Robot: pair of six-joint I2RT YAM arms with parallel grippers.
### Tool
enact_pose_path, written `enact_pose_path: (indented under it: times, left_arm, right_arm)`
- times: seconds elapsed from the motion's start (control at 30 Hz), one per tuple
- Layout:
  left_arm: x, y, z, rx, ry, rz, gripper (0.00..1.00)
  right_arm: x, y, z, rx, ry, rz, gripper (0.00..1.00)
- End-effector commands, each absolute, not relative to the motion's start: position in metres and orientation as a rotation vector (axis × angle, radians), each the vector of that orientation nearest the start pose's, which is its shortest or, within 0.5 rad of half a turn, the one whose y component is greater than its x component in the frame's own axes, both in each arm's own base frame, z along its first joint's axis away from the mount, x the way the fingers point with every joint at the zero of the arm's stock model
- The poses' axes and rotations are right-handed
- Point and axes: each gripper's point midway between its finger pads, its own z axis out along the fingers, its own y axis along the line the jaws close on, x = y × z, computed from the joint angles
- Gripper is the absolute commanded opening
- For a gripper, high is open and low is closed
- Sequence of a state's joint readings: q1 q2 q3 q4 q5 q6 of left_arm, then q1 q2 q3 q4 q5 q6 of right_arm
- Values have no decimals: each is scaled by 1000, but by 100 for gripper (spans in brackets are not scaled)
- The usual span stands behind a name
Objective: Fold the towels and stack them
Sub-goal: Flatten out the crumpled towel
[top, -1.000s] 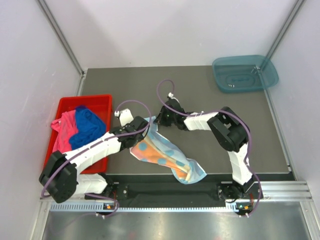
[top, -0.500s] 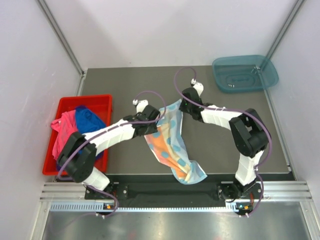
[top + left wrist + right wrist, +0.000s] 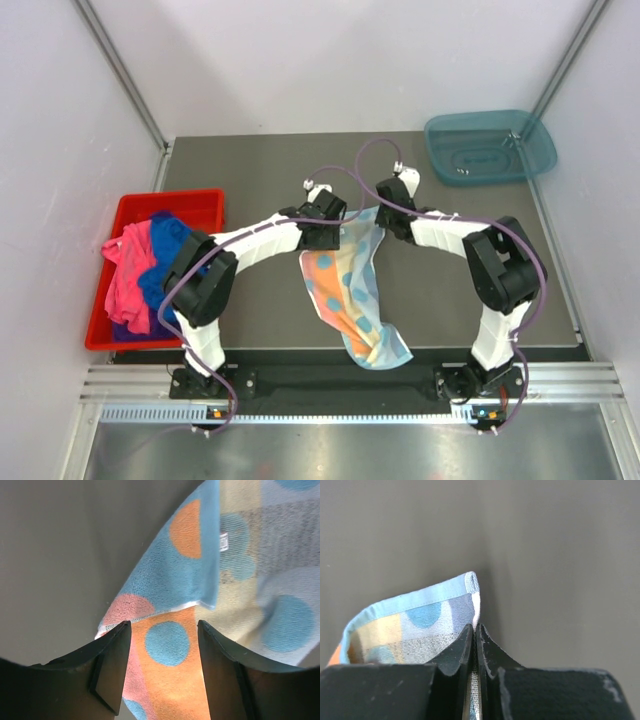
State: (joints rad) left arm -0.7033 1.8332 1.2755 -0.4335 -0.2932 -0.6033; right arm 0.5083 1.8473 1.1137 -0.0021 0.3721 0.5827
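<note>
Across the middle of the bench [image 3: 250, 170], seen from the top external camera, the light blue dotted towel [image 3: 350, 290] is stretched as a long rumpled band. Its far end is between the 2 arms and its near end reaches the bench's near edge. The left pincer [image 3: 325, 238] is seen at the band's far left edge and the right pincer [image 3: 380, 218] at its far right corner, but the stance of neither pair of jaws can be read from above.

That is settled by the wrist cameras. In the left wrist view, the left pincer [image 3: 162, 655] is shown with its jaws wide apart, and the dotted cloth [image 3: 200, 580] lies beyond them. Nothing is held between the 2 dark fingers [image 3: 107, 672]. In the right wrist view, the right pincer [image 3: 474, 635] is shown pressed together and clamped on a hemmed corner of the towel [image 3: 420, 625], which sticks out past the fingertips.

Only the top view takes in the rest. A red bin [image 3: 205, 198] at the left holds a pink towel [image 3: 122, 275] and a royal blue towel [image 3: 170, 245], heaped unfolded, and a teal tray [image 3: 440, 130] is set at the far right corner.
</note>
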Motion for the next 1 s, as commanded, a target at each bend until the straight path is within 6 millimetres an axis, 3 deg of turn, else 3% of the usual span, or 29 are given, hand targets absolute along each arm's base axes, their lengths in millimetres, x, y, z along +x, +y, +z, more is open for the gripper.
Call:
enact_pose_path:
  times: [0.0, 0.27, 0.43, 0.67, 0.97]
  left_arm:
    - [358, -265, 65, 62, 2484, -135, 62]
    - [358, -295, 69, 110, 2393, -182, 66]
    - [368, -296, 60, 82, 2359, -96, 64]
    - [378, -280, 44, 14, 2331, 49, 52]
    - [388, -265, 66, -35, 2239, 127, 22]
  right_arm:
    - [439, 190, 60, 287, 2209, 209, 4]
    - [439, 199, 53, 302, 2216, 382, 4]
    - [438, 206, 54, 305, 2215, 478, 5]
    - [438, 204, 59, 315, 2207, 558, 6]
    - [437, 195, 60, 320, 2200, 566, 6]
